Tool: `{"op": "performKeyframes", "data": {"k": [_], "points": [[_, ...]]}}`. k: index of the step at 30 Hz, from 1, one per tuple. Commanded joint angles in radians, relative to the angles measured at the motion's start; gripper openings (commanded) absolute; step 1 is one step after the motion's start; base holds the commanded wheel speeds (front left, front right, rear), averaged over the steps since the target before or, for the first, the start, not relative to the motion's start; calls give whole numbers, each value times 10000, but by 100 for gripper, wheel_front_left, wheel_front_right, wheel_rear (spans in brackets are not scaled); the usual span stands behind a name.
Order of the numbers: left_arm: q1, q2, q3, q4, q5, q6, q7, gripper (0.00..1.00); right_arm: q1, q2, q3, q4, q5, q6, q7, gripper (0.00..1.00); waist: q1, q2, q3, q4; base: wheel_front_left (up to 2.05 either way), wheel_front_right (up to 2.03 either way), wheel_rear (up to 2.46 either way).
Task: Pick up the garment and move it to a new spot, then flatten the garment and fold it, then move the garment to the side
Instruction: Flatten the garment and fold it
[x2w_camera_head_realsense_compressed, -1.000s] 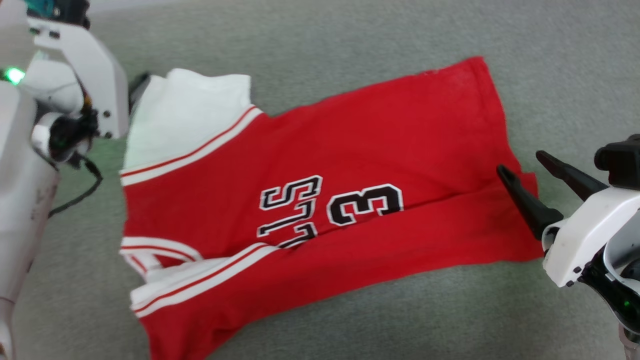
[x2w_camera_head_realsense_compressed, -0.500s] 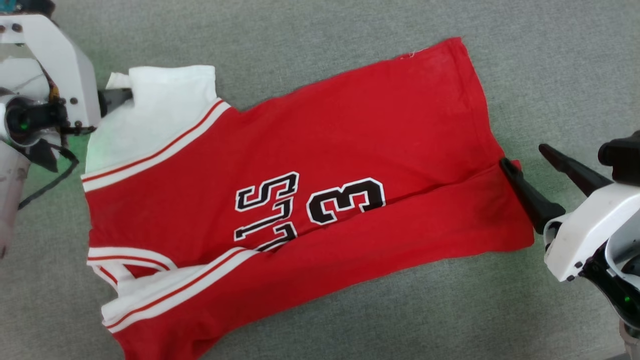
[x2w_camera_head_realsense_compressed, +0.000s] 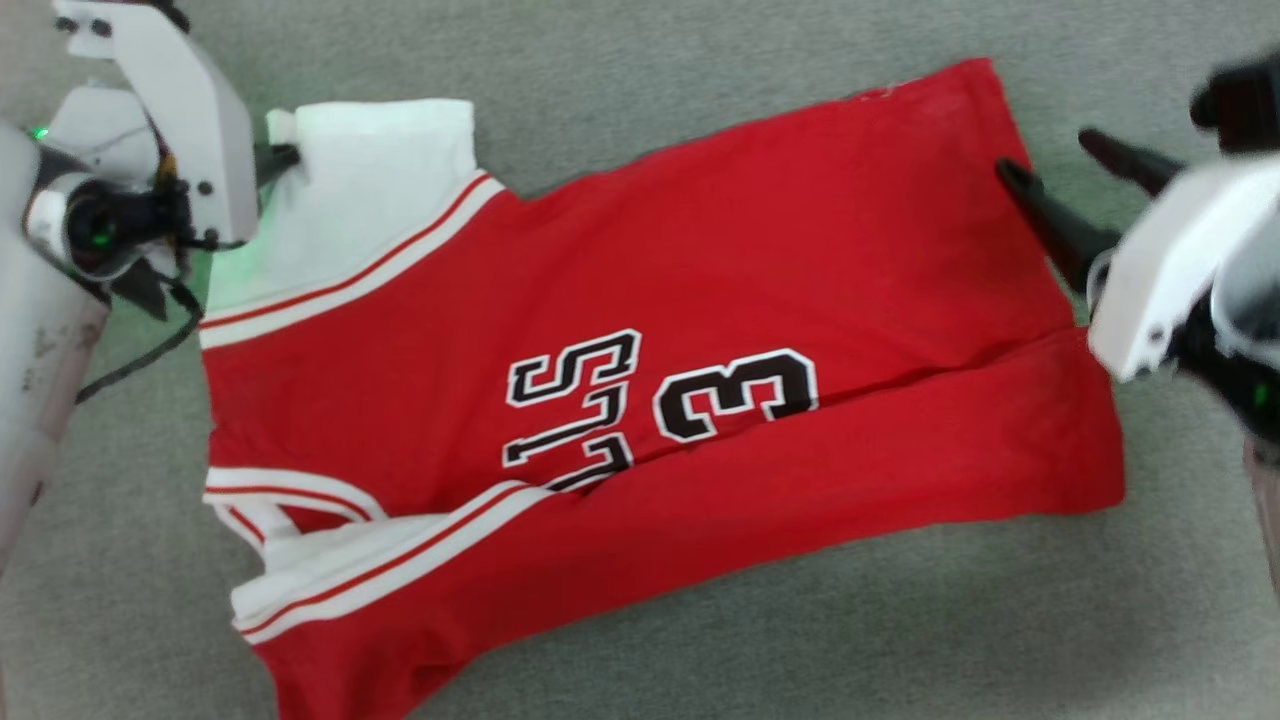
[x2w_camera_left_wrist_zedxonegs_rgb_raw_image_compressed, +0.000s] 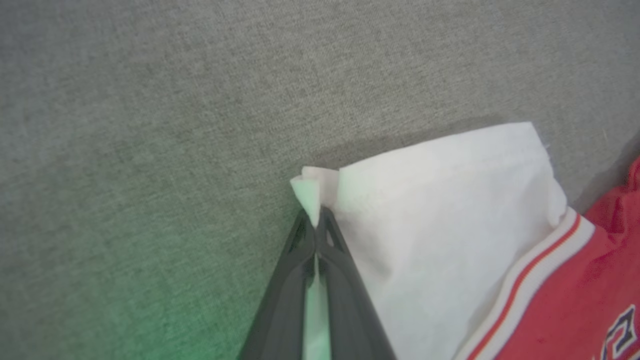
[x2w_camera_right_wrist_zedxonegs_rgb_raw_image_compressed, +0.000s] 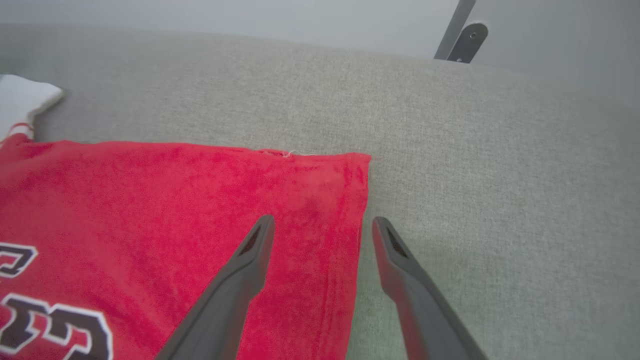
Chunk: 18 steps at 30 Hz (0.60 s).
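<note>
Pinching white corner of soft red-and-white jersey garment (x2w_camera_head_realsense_compressed: 700, 260): left gripper (x2w_camera_left_wrist_zedxonegs_rgb_raw_image_compressed: 316, 220), clamped | right gripper (x2w_camera_right_wrist_zedxonegs_rgb_raw_image_compressed: 323, 222): fingers apart, straddling opposite hem | long axis runs between them

A grey-green woven fabric surface (x2w_camera_head_realsense_compressed: 700, 650) spreads across every view. Beyond its far edge stands a plain pale grey wall (x2w_camera_right_wrist_zedxonegs_rgb_raw_image_compressed: 250, 15), with a slanted grey metal bracket (x2w_camera_right_wrist_zedxonegs_rgb_raw_image_compressed: 462, 37) against it. A soft green glow (x2w_camera_left_wrist_zedxonegs_rgb_raw_image_compressed: 165, 310) tints one patch.
</note>
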Motion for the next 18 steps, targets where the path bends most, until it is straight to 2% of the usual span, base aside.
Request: {"op": "performKeyframes", "data": {"k": [1, 8, 17, 18], "points": [[343, -388, -395, 66, -100, -41, 40, 0, -647, -76, 183, 574, 87, -16, 205, 100, 0, 0, 170, 266, 0, 0, 0], [-45, -628, -1112, -150, -375, -41, -354, 0, -2982, -567, 1003, 3470, -122, -16, 1436, 100, 0, 0, 484, 868, 0, 0, 0], [-287, -664, -1953, -391, -773, -42, -764, 0, -3698, -693, 1872, 5266, 151, -14, 1567, 100, 0, 0, 597, 1175, 0, 0, 0], [-288, -644, -2052, -395, -810, -42, -835, 0, -3692, -703, 1990, 5354, 240, -14, 1548, 78, 0, 0, 584, 1185, 0, 0, 0]]}}
